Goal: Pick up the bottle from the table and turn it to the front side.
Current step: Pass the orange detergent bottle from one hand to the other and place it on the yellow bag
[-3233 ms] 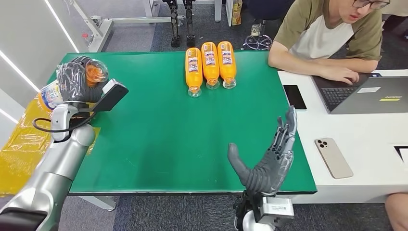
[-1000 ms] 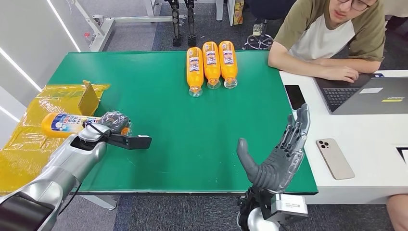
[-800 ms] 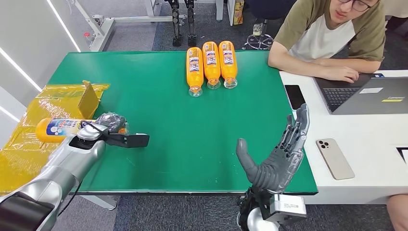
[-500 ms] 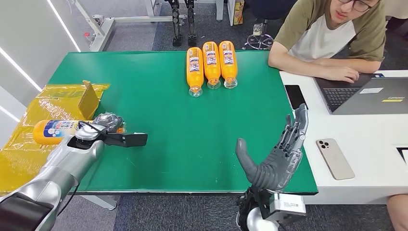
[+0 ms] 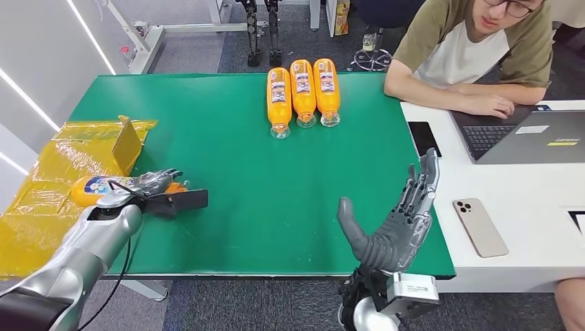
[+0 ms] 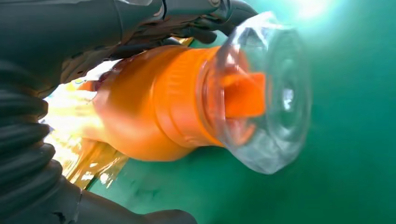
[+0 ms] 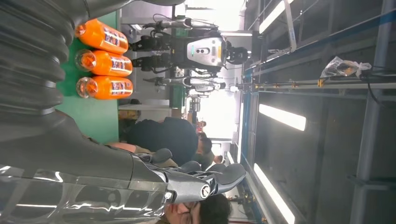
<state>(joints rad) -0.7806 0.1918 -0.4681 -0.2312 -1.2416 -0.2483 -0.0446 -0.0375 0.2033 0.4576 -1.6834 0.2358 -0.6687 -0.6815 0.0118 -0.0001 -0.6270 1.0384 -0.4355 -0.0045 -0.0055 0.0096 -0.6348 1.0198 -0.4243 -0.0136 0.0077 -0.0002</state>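
Bottles are counted as four: one orange bottle (image 5: 93, 188) is lying at the green table's (image 5: 276, 193) left edge under the open left hand (image 5: 148, 185), its fingers partly hidden. Three bottles (image 5: 302, 93) are seen at the far edge. Right hand (image 5: 393, 224) is held with fingers spread.

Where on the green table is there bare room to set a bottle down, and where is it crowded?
Free: the wide middle of the green table, between the three bottles at the far edge and the right hand. Crowded: the near-left edge, where the left hand rests on a bottle over yellow wrap.
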